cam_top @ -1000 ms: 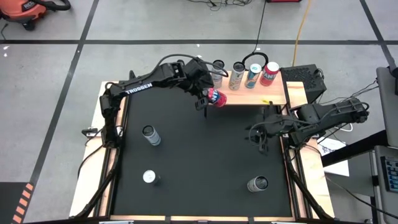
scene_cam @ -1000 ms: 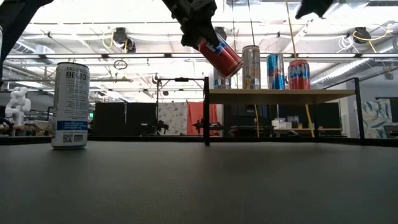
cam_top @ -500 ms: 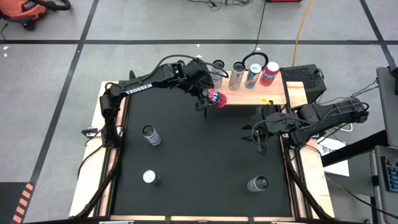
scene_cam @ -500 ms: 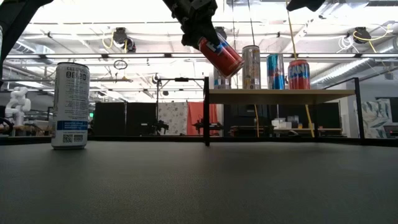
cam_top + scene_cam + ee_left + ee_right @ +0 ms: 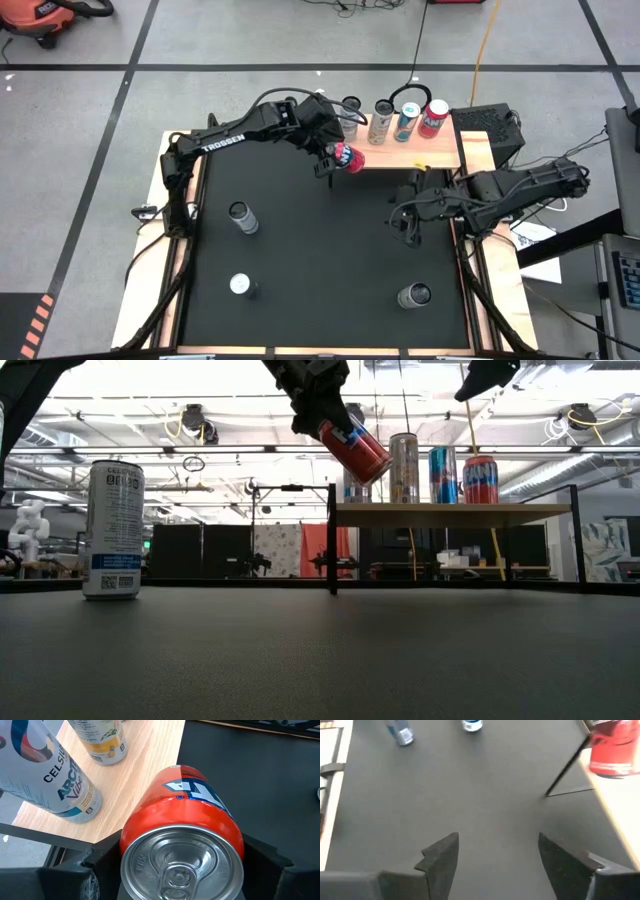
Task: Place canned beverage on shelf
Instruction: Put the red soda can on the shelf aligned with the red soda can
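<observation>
Care is due as the left claw (image 5: 335, 157), clamping the tilted red can (image 5: 347, 157), should right it above the shelf (image 5: 420, 152) beside the neighbouring cans (image 5: 381, 120) before letting go, while the right claw (image 5: 405, 222) hangs empty and parted over the bench (image 5: 320, 260).

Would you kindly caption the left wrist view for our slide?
Left gripper holds a tilted red can at the wooden shelf edge, beside two standing cans.

Overhead and table-level cameras (plus two wrist views) share the shelf (image 5: 410, 148).
</observation>
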Robot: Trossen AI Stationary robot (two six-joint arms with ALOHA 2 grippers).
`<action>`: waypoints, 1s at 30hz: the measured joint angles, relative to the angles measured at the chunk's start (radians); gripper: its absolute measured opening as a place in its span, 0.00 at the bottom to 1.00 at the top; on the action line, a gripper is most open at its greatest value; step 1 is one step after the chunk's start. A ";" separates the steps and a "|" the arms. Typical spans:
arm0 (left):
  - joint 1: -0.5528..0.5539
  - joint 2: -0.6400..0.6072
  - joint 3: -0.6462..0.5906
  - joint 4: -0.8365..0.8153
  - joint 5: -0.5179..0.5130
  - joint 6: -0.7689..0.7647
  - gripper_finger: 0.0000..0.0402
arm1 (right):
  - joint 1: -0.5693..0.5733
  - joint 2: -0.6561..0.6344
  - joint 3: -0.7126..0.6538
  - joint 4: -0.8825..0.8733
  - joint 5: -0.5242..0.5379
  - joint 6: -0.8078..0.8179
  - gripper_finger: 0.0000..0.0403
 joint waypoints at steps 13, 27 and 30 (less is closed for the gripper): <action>0.000 0.000 0.000 0.000 -0.010 -0.051 0.74 | -0.001 0.000 0.000 0.015 -0.001 -0.048 0.70; -0.003 0.000 0.000 0.000 -0.010 -0.021 0.74 | -0.001 0.006 0.000 0.113 0.003 -0.161 0.95; -0.008 0.000 0.000 0.000 -0.011 0.026 0.74 | -0.008 0.028 0.000 0.149 0.051 -0.261 0.95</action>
